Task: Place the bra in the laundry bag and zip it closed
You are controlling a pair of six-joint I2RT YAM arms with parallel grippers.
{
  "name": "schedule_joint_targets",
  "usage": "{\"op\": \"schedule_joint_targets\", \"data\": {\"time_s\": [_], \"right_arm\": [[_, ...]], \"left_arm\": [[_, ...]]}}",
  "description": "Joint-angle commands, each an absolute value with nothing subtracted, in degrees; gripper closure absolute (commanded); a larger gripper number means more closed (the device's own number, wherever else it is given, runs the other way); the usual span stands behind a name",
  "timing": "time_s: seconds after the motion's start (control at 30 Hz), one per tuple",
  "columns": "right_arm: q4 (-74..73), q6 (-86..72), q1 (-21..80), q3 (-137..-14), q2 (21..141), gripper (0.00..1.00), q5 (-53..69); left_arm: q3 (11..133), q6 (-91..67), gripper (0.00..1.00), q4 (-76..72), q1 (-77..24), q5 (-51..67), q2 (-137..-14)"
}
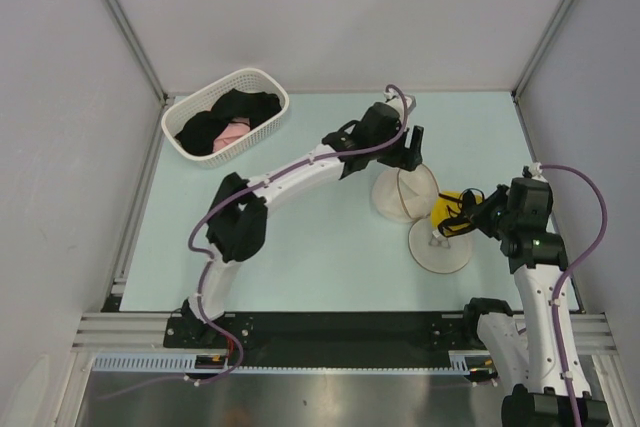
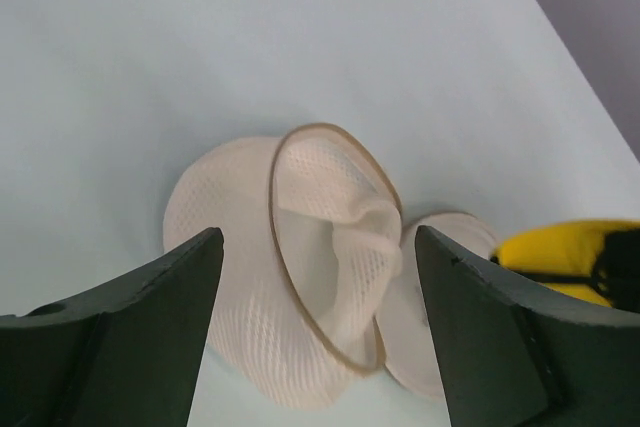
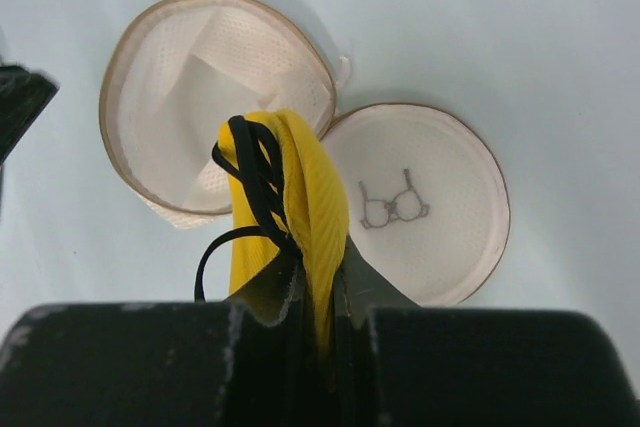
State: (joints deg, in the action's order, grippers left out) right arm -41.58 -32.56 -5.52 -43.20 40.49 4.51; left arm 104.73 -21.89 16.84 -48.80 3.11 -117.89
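Bra (image 3: 290,187) folded, pinched in my right gripper (image 3: 320,287) — long axis pointing up-frame in the right wrist view. Laundry bag (image 3: 215,97) lies open on the surface (image 3: 560,47), hollow half just beyond the bra's tip, upper left. Left gripper (image 2: 315,247) spread wide over that half.

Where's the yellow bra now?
The yellow bra is held by the right gripper, on the right of the top view, close by the open laundry bag.
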Motion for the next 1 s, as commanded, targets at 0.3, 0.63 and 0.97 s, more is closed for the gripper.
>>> {"op": "schedule_joint_targets", "data": {"time_s": [0.3,0.63,0.97], "right_arm": [[-38.2,-31.2,-6.0,-44.7,42.3,1.00,10.2],[-36.1,-28.0,-5.4,-43.4,45.8,1.00,22.3],[-34.1,-23.7,9.3,-45.4,53.8,1.00,29.7]], "left_arm": [[118.2,-19.3,0.48,23.6,-49.0,-4.6,-131.9],[105.1,-21.9,1.00,21.1,-48.1,2.1,-124.1],[66.2,-29.4,1.00,10.4,-46.0,-1.4,-96.2]]}}
